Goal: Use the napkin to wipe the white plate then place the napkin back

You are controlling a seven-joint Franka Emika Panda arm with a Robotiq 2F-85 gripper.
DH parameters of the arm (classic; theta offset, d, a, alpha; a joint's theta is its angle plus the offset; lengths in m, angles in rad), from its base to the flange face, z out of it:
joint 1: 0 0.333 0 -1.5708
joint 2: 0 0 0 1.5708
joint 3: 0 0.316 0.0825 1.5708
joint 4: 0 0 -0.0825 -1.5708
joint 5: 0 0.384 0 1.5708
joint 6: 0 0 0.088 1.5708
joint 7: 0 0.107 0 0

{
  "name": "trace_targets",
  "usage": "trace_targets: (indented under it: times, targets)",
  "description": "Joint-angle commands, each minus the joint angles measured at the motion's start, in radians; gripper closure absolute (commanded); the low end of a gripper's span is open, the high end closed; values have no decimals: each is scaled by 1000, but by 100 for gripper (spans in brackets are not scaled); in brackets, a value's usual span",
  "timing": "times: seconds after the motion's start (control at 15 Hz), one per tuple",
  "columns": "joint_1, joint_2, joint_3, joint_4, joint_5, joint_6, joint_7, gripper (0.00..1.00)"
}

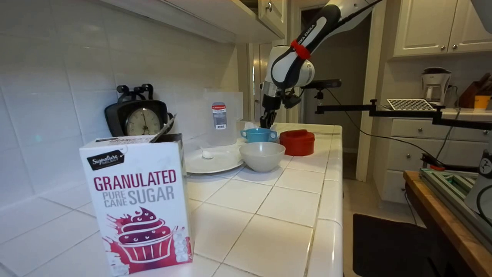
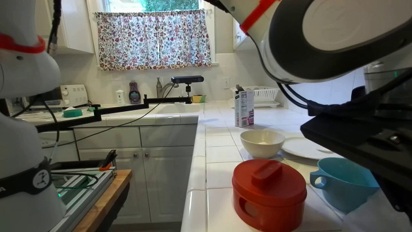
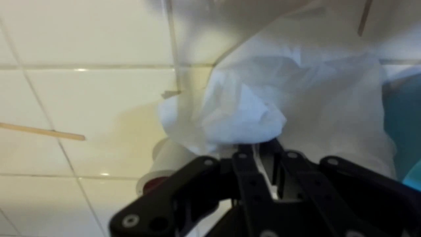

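Observation:
The napkin (image 3: 243, 115) is crumpled, white with a pale blue tint, and lies bunched over my fingertips in the wrist view. My gripper (image 3: 256, 148) points down with its fingers close together on the napkin; the very tips are hidden under the cloth. In an exterior view my gripper (image 1: 268, 120) is behind the blue cup, and a bit of the napkin (image 1: 250, 125) shows beside it. The napkin (image 2: 376, 214) also shows at the lower right of an exterior view. The white plate (image 1: 225, 161) lies flat near the wall with a white spoon on it, also visible in an exterior view (image 2: 299, 146).
A blue two-handled cup (image 2: 349, 185) stands right by the napkin. A red lidded container (image 2: 269, 193) and a white bowl (image 1: 262, 156) stand between cup and counter edge. A sugar box (image 1: 136, 204), a black scale (image 1: 140, 115) and a clear container (image 1: 221, 130) are along the counter.

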Motion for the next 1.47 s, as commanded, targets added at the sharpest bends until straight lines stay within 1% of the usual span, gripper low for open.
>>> trace_targets:
  times: [0.0,0.27,0.47,0.53,0.73,1.0,1.07,1.2,1.4]
  targets:
    - [-15,-18,23,23,7,-22,-8,52]
    - [-16,-120,33,-3,5,-106,-44,22]
    - [-21,-217,46,-20,35,-226,-108,1]
    - [-18,-255,47,-32,45,-261,-132,0]
    - [2,-343,43,-49,62,-361,-186,0]
    - [38,-447,33,-72,65,-497,-214,0]
    - [47,-406,23,-36,37,-467,-163,0]
    - [54,-421,21,-39,36,-477,-163,0]
    - [51,-407,18,-39,36,-473,-163,0]
